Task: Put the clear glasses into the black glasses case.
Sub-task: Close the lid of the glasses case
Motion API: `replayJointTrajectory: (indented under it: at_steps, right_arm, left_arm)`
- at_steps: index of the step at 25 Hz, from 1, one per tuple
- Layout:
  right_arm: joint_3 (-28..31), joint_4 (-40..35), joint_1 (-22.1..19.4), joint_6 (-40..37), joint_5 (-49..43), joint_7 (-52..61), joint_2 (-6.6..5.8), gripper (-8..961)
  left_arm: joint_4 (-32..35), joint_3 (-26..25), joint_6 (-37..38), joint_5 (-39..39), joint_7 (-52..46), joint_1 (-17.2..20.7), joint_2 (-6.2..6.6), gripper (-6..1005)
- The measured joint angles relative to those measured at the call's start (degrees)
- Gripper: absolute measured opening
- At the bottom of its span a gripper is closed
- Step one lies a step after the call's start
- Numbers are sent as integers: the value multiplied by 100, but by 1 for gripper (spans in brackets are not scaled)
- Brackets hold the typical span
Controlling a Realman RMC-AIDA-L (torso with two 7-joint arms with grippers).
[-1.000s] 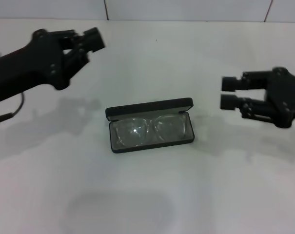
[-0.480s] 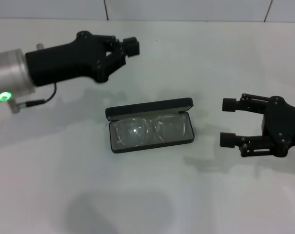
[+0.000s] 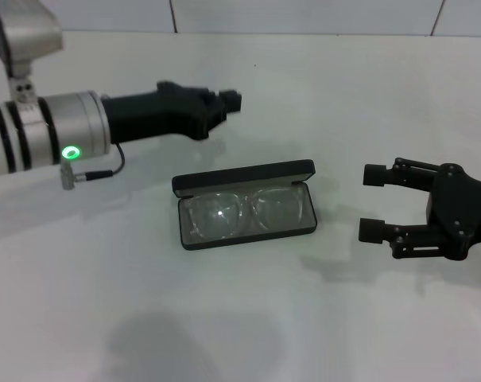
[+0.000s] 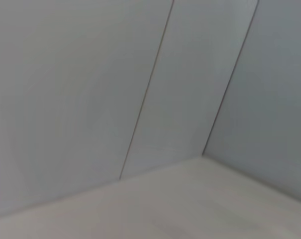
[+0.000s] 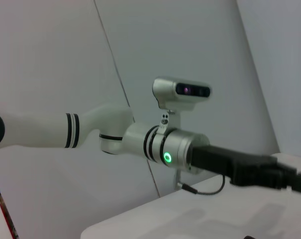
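Observation:
The black glasses case (image 3: 194, 240) lies open mid-table, its lid (image 3: 242, 177) standing up along the far side. The clear glasses (image 3: 244, 213) rest inside on the lining, lens facing up. My left gripper (image 3: 234, 99) hovers behind and left of the case, pointing right, fingers together and holding nothing. My right gripper (image 3: 372, 202) is to the right of the case well above its level, open, pointing at the case's right end with a gap between them. The right wrist view shows the left arm (image 5: 166, 157) reaching across. The left wrist view shows only wall and table.
A white tabletop (image 3: 240, 318) spreads around the case, with a tiled wall (image 3: 304, 16) at the back. A thin cable (image 3: 97, 171) hangs from the left wrist above the table.
My left arm swung further right, bringing its silver wrist into view. My right gripper dropped lower and opened one second ago, then held still.

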Motion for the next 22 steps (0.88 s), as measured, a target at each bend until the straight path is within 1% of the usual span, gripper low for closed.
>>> replayJointTrajectory:
  at_steps: [3, 6, 9, 12, 18, 22]
  right_arm:
    - [15, 63, 47, 11, 2, -3, 0, 886]
    - [-10, 116, 136, 46, 5, -4, -2, 886]
    - [-27, 190, 240, 76, 7, -6, -2, 886]
    - [-9, 267, 308, 97, 8, -7, -8, 886]
    - [-29, 314, 396, 228, 7, -7, -12, 886]
    - [-31, 353, 451, 295, 7, -7, -11, 886]
  left_arm:
    - [-29, 415, -363, 127, -213, -7, -5, 57]
    - [-180, 774, -630, 78, -184, -11, -30, 57]
    - [-390, 831, -747, -138, -99, -13, -41, 57]
    - [-461, 834, -747, -270, -72, 10, -42, 57]
    - [-497, 931, -711, -301, -46, 91, -65, 57]
    - [-681, 992, -710, -405, 25, 96, -72, 58]
